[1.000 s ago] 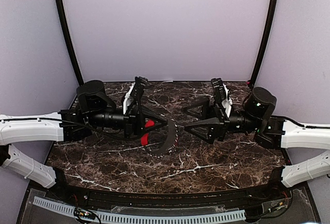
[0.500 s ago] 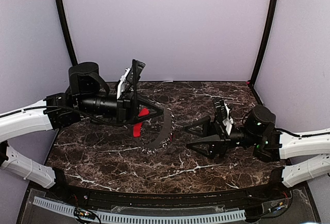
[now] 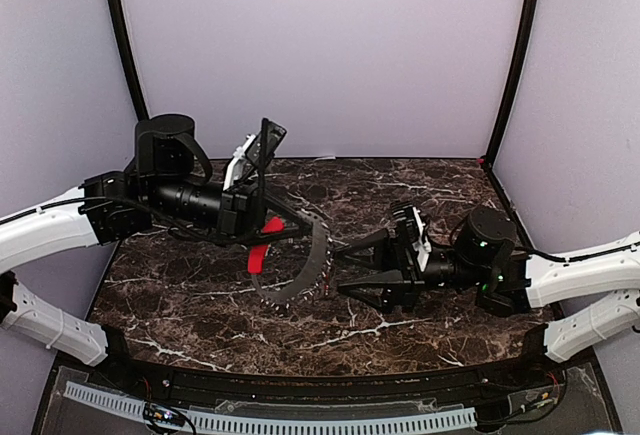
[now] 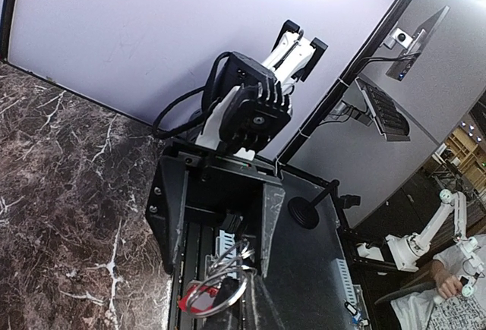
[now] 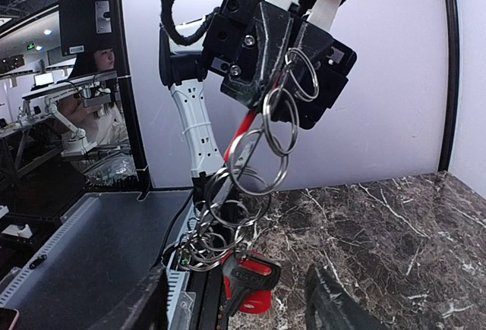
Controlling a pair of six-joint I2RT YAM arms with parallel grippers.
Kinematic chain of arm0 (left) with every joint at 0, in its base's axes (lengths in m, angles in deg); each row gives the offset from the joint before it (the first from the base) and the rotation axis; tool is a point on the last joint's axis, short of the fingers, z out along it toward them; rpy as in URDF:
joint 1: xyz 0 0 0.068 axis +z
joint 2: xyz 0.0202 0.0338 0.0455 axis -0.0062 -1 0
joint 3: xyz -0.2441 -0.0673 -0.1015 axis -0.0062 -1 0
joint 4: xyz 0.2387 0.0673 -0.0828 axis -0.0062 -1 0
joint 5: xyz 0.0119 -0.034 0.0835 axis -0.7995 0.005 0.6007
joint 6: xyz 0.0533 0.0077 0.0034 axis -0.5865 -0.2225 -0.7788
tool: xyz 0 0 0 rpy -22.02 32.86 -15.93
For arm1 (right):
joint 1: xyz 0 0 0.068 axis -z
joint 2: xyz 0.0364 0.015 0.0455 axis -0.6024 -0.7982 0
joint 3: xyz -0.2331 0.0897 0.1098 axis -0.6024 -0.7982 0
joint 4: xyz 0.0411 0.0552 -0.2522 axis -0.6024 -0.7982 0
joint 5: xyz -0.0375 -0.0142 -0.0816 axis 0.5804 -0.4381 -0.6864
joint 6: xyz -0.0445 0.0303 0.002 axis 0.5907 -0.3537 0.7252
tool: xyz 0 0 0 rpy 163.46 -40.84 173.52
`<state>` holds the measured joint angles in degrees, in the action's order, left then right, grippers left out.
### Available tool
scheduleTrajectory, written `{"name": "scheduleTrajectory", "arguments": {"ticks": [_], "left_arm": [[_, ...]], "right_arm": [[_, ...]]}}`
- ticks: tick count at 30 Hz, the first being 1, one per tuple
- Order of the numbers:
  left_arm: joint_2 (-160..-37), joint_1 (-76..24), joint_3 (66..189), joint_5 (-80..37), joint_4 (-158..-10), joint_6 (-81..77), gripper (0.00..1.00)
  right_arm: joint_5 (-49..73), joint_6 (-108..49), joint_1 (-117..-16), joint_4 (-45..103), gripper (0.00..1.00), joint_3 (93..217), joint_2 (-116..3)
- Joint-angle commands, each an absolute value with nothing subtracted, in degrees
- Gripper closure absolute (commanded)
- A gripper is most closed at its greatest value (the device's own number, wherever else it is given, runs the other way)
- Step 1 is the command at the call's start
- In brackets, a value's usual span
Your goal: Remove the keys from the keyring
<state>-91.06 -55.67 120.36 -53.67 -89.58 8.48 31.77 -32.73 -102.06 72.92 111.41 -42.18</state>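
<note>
Rightward of centre half a second ago, the right gripper [image 3: 338, 269] has slid left and now sits just beside the hanging keyring [image 3: 318, 260], its jaws spread with nothing between them. The left gripper [image 3: 305, 225] has barely shifted; it pinches the top of the keyring and holds it up above the table [image 3: 200, 305]. In the right wrist view the ring hangs as a string of linked loops, and the red-headed key [image 5: 249, 283] dangles at the bottom, just above the gap between the right fingers [image 5: 156, 300] (a small target on a loose, swinging chain). The likely trouble is that the jaws close on wire loops instead of the key. A straight tug could also drag the ring out of the left pinch, since the key must still be worked off its loop.
</note>
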Motion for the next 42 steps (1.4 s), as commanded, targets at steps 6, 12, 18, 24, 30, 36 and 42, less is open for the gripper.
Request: {"name": "scheduleTrajectory", "arguments": {"ticks": [6,12,18,24,30,36,42], "left_arm": [[-92.2,-55.1,123.4,-58.1,-90.3,9.5,1.00],[-92.7,-55.1,123.4,-58.7,-90.1,9.6,1.00],[-92.7,-55.0,123.4,-60.2,-90.2,9.6,1.00],[-92.7,-55.0,123.0,-60.5,-89.7,10.1,1.00],[-92.1,-55.0,122.8,-59.8,-90.0,10.1,1.00],[-91.2,-54.5,122.5,-58.1,-90.9,9.5,1.00],[-89.3,-53.6,121.5,-56.3,-91.6,9.2,1.00]], "right_arm": [[32.4,-29.7,-103.3,75.1,0.61,114.6,-46.0],[32.3,-30.0,-103.5,76.3,0.59,115.2,-47.7],[33.9,-30.1,-103.5,76.5,0.71,116.0,-48.3],[35.2,-30.9,-103.5,77.5,0.66,116.0,-48.6],[37.0,-31.2,-103.5,77.0,0.90,116.4,-48.3],[36.3,-31.0,-103.5,73.9,1.00,116.7,-47.4],[31.4,-28.1,-103.5,66.9,1.00,116.5,-44.5]]}}
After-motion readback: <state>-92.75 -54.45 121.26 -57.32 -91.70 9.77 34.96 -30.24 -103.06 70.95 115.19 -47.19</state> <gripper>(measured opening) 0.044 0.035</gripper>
